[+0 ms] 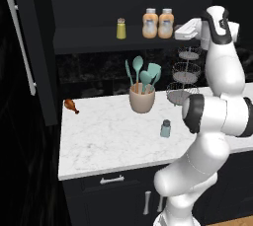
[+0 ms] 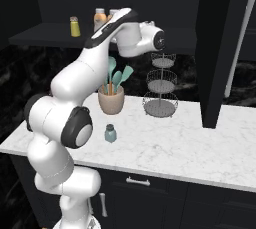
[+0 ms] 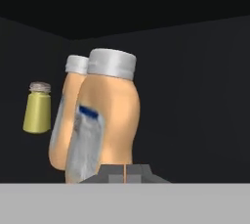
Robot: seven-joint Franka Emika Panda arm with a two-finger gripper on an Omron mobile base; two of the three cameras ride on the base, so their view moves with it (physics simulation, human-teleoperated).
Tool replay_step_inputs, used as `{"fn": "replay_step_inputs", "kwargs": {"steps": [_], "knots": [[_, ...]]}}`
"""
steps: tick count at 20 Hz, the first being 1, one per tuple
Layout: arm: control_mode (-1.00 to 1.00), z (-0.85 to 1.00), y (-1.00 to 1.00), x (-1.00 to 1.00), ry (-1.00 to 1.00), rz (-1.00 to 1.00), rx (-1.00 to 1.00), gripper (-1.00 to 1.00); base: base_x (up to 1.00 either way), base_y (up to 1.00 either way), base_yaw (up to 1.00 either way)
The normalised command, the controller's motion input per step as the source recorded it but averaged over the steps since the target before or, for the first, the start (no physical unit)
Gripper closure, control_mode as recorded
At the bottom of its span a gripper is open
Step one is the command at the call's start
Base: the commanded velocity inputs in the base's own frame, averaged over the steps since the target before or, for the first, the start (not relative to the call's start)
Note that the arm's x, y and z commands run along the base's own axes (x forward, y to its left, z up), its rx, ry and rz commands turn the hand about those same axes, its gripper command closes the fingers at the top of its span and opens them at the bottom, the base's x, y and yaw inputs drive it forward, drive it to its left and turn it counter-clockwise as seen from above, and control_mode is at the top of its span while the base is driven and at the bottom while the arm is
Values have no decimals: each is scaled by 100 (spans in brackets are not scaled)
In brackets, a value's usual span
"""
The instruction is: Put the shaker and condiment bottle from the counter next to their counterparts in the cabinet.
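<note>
The end effector (image 1: 184, 29) is raised to the height of the cabinet shelf (image 1: 89, 40), at the right end of the shelf just beside two orange bottles; its finger tips are barely visible at the bottom of the hand view, so whether they are apart or together cannot be told. Directly ahead of it, very close and upright, stands the condiment bottle (image 3: 110, 120), stubby and orange with a pale label band and a grey-white cap, its long axis vertical. Just behind it and touching or nearly so stands its identical counterpart (image 3: 68, 115). Farther left on the same shelf, apart from the bottles, is the small yellow-green shaker (image 1: 121, 28) with a grey cap. The black cabinet door (image 1: 29, 47) with its long silver bar handle hangs open at the left. The bottle half of the task looks finished. The remaining thing, the shaker (image 1: 165, 129), sits well below the end effector on the white marble worktop (image 1: 99, 141), upright, pale blue-grey and translucent with a dark cap, in front of a beige utensil crock (image 1: 142, 99) and near a tiered wire stand (image 1: 183, 74). A small brown item (image 1: 71, 105) lies by the worktop's left edge.
</note>
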Motion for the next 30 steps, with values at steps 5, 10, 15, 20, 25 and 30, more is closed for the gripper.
{"fn": "replay_step_inputs", "kwargs": {"steps": [5,10,15,20,25,30], "knots": [[-100,7,-53,-43,-3,0,2,100,0,0,0],[-100,6,-28,-71,-3,0,0,100,0,0,0],[-100,-1,4,-93,0,-5,0,100,0,0,0],[-100,0,14,-82,0,-10,0,100,0,0,0],[-100,-1,1,-93,0,-11,0,100,0,0,0],[-100,-18,0,-96,-1,-13,-2,100,0,0,0]]}}
